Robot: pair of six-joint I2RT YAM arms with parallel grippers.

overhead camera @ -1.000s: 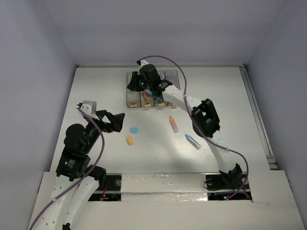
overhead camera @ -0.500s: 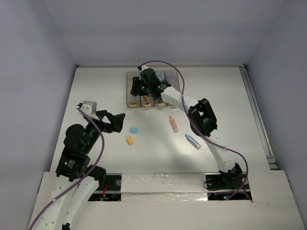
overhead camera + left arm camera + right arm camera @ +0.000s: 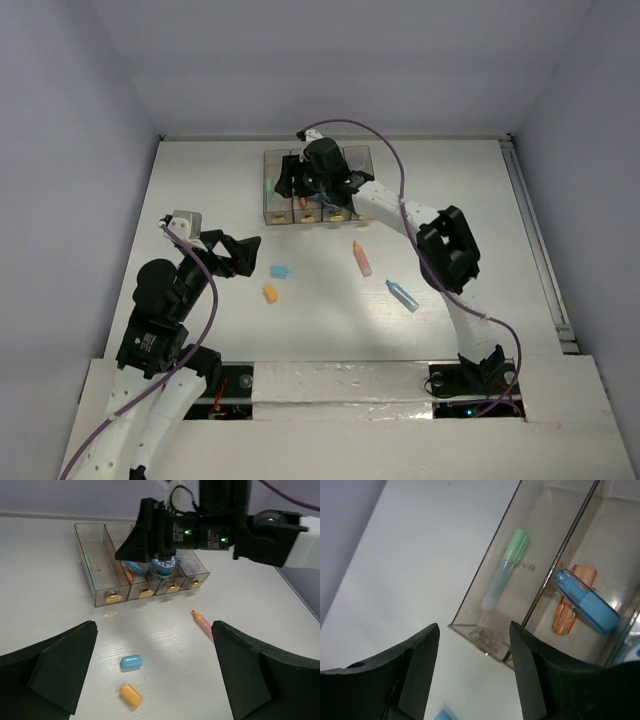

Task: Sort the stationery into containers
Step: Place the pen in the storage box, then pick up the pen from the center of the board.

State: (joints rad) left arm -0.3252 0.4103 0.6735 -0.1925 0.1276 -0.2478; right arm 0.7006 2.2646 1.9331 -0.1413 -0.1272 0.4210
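Bins (image 3: 91, 562) partly behind right pincer (image 3: 472, 630)

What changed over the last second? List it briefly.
The right gripper shifted slightly right over the bins and opened; a blue marker now lies free in the second bin from the left. The left gripper, still wide open, and the erasers and markers on the table stayed put.

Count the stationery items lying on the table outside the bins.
4: blue eraser and orange eraser near the middle, orange marker and blue marker to their right. Others may be hidden.
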